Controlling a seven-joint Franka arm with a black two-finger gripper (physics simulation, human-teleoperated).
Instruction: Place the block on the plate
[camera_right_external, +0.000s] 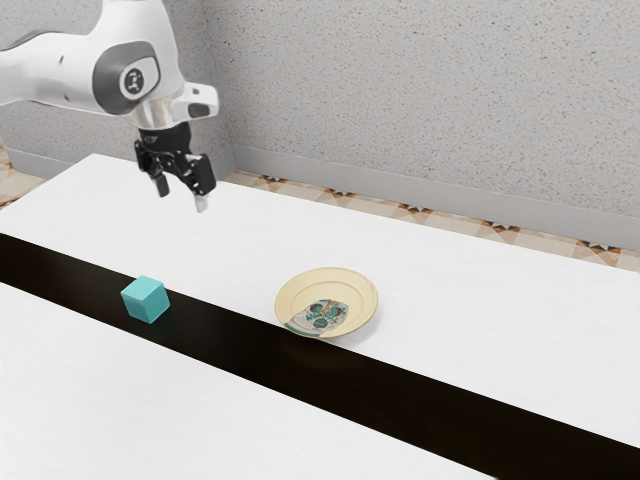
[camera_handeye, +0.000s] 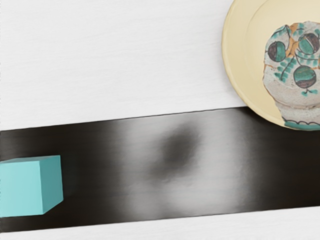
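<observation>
- Block (camera_right_external: 146, 299): a light-blue cube, which rested upright on the dark stripe (camera_right_external: 220, 338) of the surface (camera_right_external: 480, 290), well apart from the plate (camera_right_external: 365, 287). In the wrist view its top and two of its side faces were visible, one paler than the other.
- Plate: round, pale yellow and face up. It lay mostly on the white part of the surface, with part of its rim over one edge of the dark stripe. It was empty of the block.
- Pattern (camera_right_external: 322, 313): a greyish-white patch with green, dark and orange motifs, which covered part of the plate's inside and ran to its rim.
- End effector (camera_right_external: 181, 195): black, raised above the surface and touching neither block nor plate. Its two fingers stood apart with a gap between them, and nothing was held; how near this came to full opening could not be told.
- Arm (camera_right_external: 62, 75): white, entering from the exterior view's upper left, with the end effector pointing downward.
- Background: a speckled grey wall (camera_right_external: 420, 90) rose behind the surface, above a patterned tile floor (camera_right_external: 342, 192).
</observation>
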